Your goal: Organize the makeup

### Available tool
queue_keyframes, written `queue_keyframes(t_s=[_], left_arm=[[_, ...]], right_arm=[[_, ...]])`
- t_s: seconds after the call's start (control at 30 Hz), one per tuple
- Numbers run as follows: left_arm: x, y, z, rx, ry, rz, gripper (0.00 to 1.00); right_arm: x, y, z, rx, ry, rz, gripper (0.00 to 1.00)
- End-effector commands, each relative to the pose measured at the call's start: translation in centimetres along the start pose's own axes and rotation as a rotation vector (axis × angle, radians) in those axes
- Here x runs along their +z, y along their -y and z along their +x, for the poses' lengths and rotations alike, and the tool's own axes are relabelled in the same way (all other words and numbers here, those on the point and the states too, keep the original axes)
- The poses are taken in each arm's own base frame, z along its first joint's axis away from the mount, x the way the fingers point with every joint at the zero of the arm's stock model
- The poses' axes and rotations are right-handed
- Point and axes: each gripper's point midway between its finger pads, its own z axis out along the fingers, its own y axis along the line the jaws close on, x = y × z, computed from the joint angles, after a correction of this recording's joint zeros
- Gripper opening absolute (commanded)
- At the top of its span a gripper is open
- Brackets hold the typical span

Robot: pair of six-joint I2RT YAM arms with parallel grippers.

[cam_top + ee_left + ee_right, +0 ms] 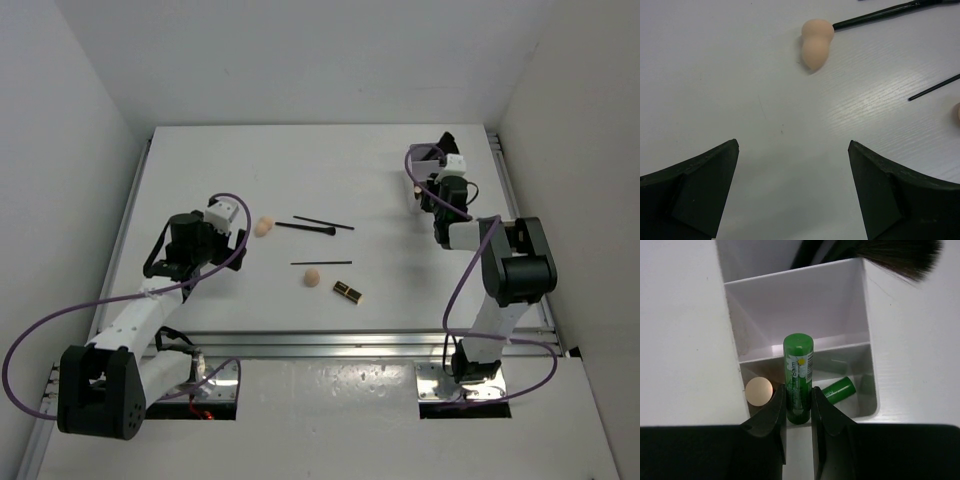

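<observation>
Our left gripper (792, 146) hangs just over the table (200, 160) with its two fingers spread wide. Ahead of it, on the left half of the table, lies a peach sponge (816, 44). A black brush (880, 15) reaches up to the sponge's far end; we cannot tell whether the two touch. Just right of it lies a thin pencil (325, 222), slanted, and nearer to us a second thin pencil (322, 263) lies level. Just below that one sits a second sponge (312, 277), and just to its right a black-gold lipstick (348, 292) lies on its side.

Well apart from all these, at the far right of the table, our right gripper (798, 395) has its fingers pressed on a green tube (798, 371). The tube stands on end over the nearest compartment of a white box (795, 310). In that same compartment a second green tube (839, 388) lies flat, and a round peach cap (759, 391) shows at the left. A dark fluffy brush head (902, 255) sticks out past the far right corner of the box.
</observation>
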Motion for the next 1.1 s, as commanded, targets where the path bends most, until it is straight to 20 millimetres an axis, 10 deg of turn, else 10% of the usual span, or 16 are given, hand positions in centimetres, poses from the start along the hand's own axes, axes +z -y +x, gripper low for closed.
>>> queue_keyframes(t_s=[0.0,0.73,1.07], left_arm=[[-0.4,-0.7,-2.1,0.017,0.069,-0.019,0.97],[-0.8,-0.5,-2.0,0.011,0.087,-0.023,0.99],[-1.0,-0.5,-2.2,0.016,0.105,-0.028,0.99]], right_arm=[[-0.6,-2.2,-0.1,-0.022,-0.040,0.010,0.00],[-1.9,0.7,-3.5,-0.125,-0.072,0.126,0.52],[-1.5,1.6,-4.9,-0.053,-0.149,0.084,0.38]])
